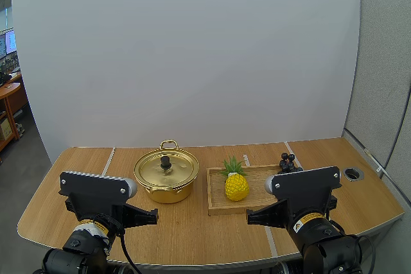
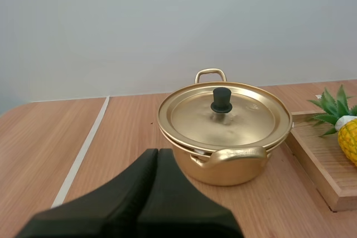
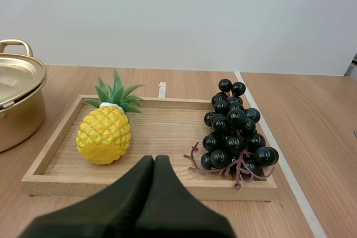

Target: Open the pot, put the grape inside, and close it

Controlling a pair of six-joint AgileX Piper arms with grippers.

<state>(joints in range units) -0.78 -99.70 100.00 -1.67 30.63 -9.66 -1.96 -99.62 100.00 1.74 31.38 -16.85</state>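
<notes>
pot (image 1: pixel 166 187) lower middle of frame, lid (image 1: pixel 181 170) on, black knob (image 1: pixel 166 162) on top | wooden tray (image 1: pixel 215 206) just to its right | pineapple (image 1: pixel 236 186) standing in the tray's left half | grapes (image 1: pixel 288 162) at the tray's upper right corner, partly behind the right arm (image 1: pixel 303 187) | left gripper (image 1: pixel 153 215) lower left, near the pot

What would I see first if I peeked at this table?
The shiny gold pot, with its lid on, catches the eye first. Just beside it, a wooden tray holds a bright yellow pineapple and a bunch of dark grapes.
</notes>
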